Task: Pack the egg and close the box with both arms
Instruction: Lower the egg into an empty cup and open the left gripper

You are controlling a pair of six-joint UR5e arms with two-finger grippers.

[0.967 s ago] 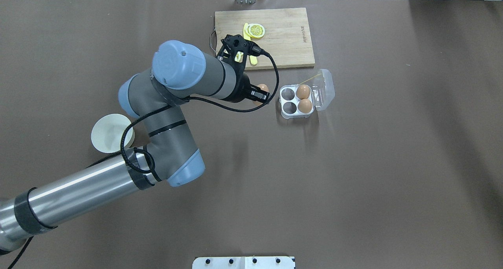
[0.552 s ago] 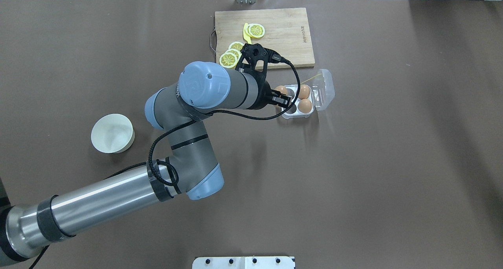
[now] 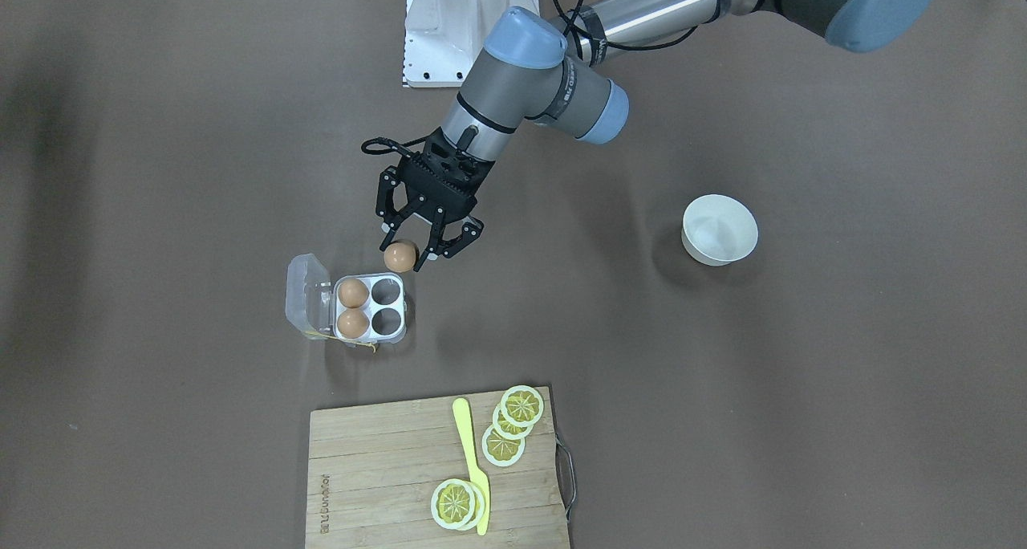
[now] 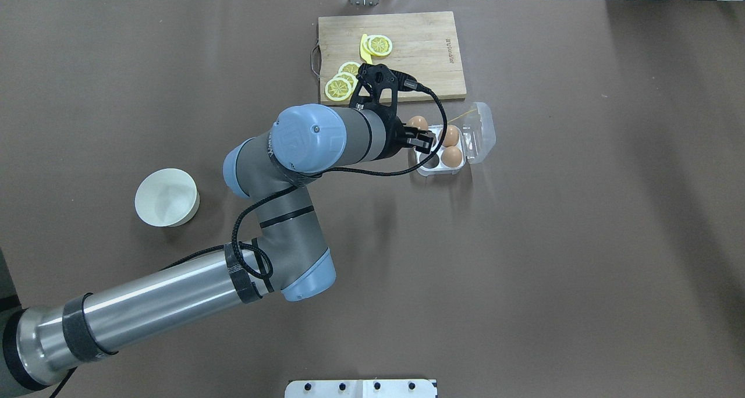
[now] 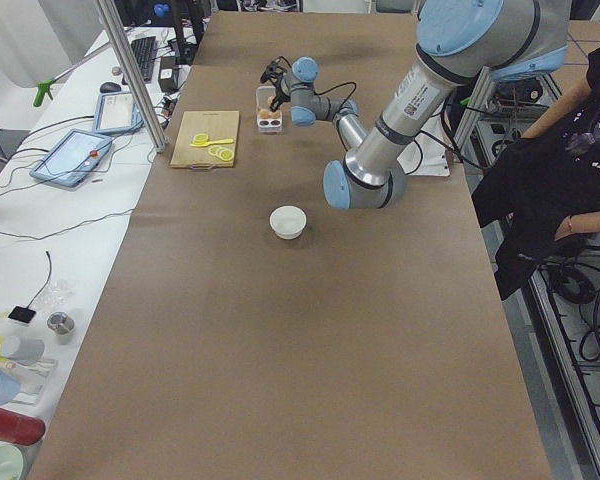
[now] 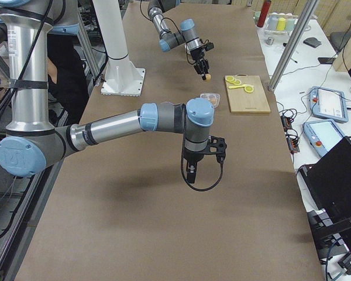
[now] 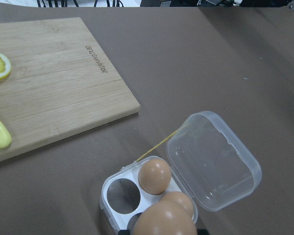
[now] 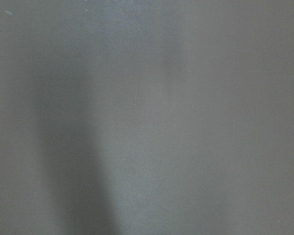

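Tan-brown egg point(image 3: 399, 257) is clamped in the left gripper point(image 3: 407, 252), raised off the desk point(image 3: 722, 412) just beside the box point(image 3: 403, 312), on the side of its two empty cells point(image 3: 387, 292). Its lid point(image 3: 307, 296) lies folded open, and two further eggs point(image 3: 353, 292) fill the cells next to the lid. Right gripper point(image 6: 190, 172) hangs above the desk, well apart from the box; whether it is wide or narrow cannot be told.
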